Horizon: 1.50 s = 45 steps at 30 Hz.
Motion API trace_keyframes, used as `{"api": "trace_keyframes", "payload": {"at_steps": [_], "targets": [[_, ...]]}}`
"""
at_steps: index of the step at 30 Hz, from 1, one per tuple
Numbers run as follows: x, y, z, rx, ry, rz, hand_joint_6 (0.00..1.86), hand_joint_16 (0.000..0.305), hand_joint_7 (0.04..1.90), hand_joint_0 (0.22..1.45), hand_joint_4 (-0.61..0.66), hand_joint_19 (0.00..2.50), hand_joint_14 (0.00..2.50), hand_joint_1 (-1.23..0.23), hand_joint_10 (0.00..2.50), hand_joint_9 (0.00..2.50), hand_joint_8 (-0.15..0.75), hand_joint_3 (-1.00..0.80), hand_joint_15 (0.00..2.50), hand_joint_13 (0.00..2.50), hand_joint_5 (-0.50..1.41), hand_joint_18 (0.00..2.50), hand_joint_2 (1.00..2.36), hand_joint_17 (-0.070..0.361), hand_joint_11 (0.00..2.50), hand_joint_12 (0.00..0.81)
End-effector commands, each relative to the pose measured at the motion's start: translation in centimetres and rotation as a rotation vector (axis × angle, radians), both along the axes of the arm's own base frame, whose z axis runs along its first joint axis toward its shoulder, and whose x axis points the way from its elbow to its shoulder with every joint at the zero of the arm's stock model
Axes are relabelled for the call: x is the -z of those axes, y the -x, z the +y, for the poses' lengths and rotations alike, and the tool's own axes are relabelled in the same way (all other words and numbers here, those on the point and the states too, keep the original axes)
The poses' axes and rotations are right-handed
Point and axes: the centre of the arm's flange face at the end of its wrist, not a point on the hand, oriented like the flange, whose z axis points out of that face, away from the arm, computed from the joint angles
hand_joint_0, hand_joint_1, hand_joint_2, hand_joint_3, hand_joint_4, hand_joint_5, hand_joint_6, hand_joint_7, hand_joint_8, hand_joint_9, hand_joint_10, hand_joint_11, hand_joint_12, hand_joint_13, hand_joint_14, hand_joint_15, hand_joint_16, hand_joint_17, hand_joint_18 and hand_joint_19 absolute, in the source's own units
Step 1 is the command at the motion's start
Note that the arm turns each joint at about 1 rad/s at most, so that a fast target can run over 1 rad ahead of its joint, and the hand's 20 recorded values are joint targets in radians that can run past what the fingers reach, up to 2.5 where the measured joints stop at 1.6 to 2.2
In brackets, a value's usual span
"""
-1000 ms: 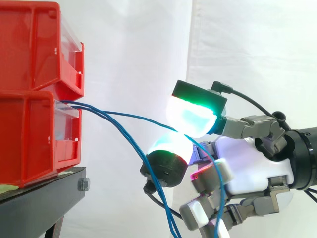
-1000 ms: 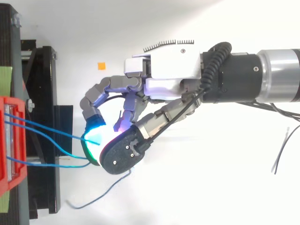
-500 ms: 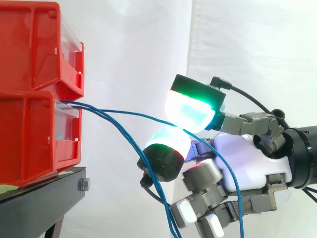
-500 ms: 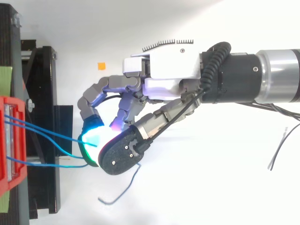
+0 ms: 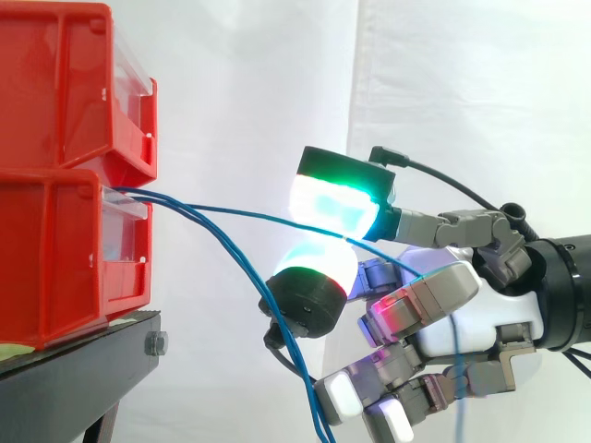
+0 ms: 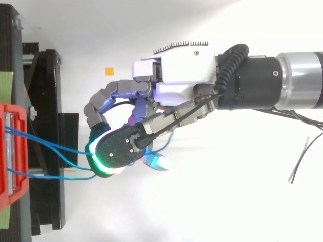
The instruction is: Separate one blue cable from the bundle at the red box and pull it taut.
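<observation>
Several thin blue cables (image 5: 185,210) leave the front of the lower red bin (image 5: 65,258). One blue cable (image 5: 268,219) runs almost level to the right and passes between two glowing fingertips (image 5: 337,198) of my hand (image 5: 480,314). These are a green-white pad above and a white pad (image 5: 314,272) below, and they pinch it. Past the pinch the cable bends down across the palm. The other cables (image 5: 277,341) sag away below the hand. From above, the hand (image 6: 181,75) is curled just right of the bin (image 6: 10,151), with cables (image 6: 50,146) stretched between them.
A second red bin (image 5: 65,83) sits on the lower one, both on a black stand (image 5: 83,369). A small orange mark (image 6: 109,70) lies on the white floor. A loose thin dark wire (image 6: 302,159) lies at the right.
The pinching pads have shifted slightly left and up. Another finger with a red-glowing pad has risen under them. The pinched cable's loose tail has been drawn in under the hand.
</observation>
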Motion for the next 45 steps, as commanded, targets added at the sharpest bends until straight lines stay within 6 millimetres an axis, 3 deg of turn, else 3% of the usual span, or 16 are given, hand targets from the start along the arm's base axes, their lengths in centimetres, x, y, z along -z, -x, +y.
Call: {"api": "trace_keyframes", "payload": {"at_steps": [1, 14, 20, 29, 36, 43, 45], "targets": [[0.01, 0.01, -0.08, 0.001, -0.001, 0.0, 0.86, 0.048, 1.29, 0.61, 0.09, 0.7, 0.02, -0.48, 0.03, 1.54, 0.359, -0.26, 0.52, 0.84, -0.12, 0.83, 1.02, 0.109, 1.25, 0.37], [0.08, 0.0, -0.08, 0.0, 0.003, -0.005, 0.86, 0.047, 1.29, 0.61, 0.09, 0.71, 0.02, -0.5, 0.02, 1.45, 0.335, -0.27, 0.53, 0.84, -0.13, 0.82, 1.02, 0.107, 1.27, 0.376], [0.02, -0.13, 0.04, -0.001, 0.004, -0.017, 0.84, 0.049, 1.19, 0.56, 0.09, 0.71, 0.02, -0.46, 0.02, 1.41, 0.333, -0.5, 0.54, 0.84, -0.14, 0.82, 1.0, 0.111, 1.22, 0.382], [0.01, -0.16, 0.07, 0.006, 0.006, -0.019, 0.8, 0.055, 1.12, 0.49, 0.13, 0.67, 0.02, -0.42, 0.02, 1.38, 0.354, -0.5, 0.53, 0.84, -0.14, 0.84, 1.0, 0.124, 1.18, 0.406], [0.08, -0.13, 0.04, 0.009, 0.008, -0.017, 0.79, 0.059, 1.1, 0.44, 0.15, 0.66, 0.02, -0.56, 0.02, 1.37, 0.379, -0.5, 0.52, 0.86, -0.14, 0.87, 1.0, 0.133, 1.18, 0.427], [0.05, -0.15, -0.09, 0.012, 0.008, -0.02, 0.82, 0.05, 1.18, 0.55, 0.09, 0.7, 0.02, -0.66, 0.02, 1.35, 0.33, -0.5, 0.54, 0.84, -0.15, 0.79, 1.0, 0.112, 1.2, 0.385], [-0.03, -0.2, -0.09, 0.012, 0.009, -0.024, 0.83, 0.048, 1.19, 0.6, 0.08, 0.72, 0.02, -0.66, 0.02, 1.36, 0.327, -0.41, 0.55, 0.85, -0.15, 0.79, 1.01, 0.108, 1.2, 0.374]]}}
